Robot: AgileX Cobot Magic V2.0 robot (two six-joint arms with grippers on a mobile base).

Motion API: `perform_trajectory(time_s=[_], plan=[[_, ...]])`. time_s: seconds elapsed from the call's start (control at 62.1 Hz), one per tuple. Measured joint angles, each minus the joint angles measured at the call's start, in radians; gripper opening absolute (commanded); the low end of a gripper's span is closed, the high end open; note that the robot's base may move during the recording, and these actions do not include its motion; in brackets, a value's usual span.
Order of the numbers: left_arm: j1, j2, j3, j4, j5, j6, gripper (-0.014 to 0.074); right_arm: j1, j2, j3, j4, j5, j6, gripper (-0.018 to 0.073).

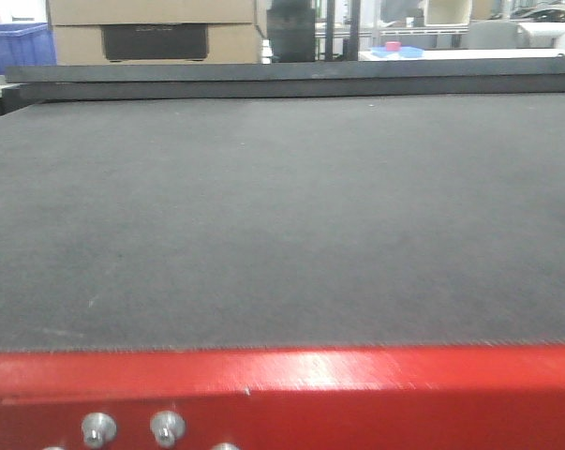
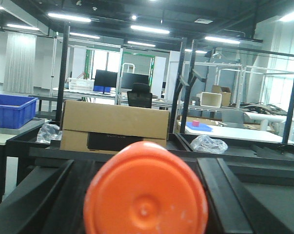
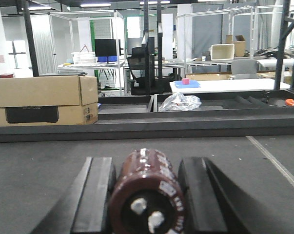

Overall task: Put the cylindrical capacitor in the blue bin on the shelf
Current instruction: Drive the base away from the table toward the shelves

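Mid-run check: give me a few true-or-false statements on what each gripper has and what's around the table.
1. The right gripper holds a dark brown cylindrical capacitor, terminals facing the wrist camera. True.
2. The left gripper is empty. False: an orange round-ended object sits between its fingers.
3. The table has a blue front edge. False: the edge is red, with a grey mat on top.
4. A cardboard box stands beyond the table's far side. True.
5. The capacitor lies in a blue bin. False: it is in the right gripper; the blue bin in view stands far off.
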Motion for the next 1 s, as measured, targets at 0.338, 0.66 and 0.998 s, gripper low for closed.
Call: perform_trajectory(time_s=[0.338, 0.66, 0.998], plan=[[0.004, -0.001, 0.000, 0.000, 0.000, 0.000, -0.0111, 0.000, 0.000, 0.000, 0.003, 0.000, 0.000, -0.0168], [0.007, -0.001, 0.000, 0.000, 0.000, 0.000, -0.0111, 0.000, 0.000, 0.000, 0.003, 0.000, 0.000, -0.0168], [0.007, -0.001, 0.000, 0.000, 0.000, 0.000, -0.0111, 0.000, 0.000, 0.000, 0.003, 0.002, 0.000, -0.0168]])
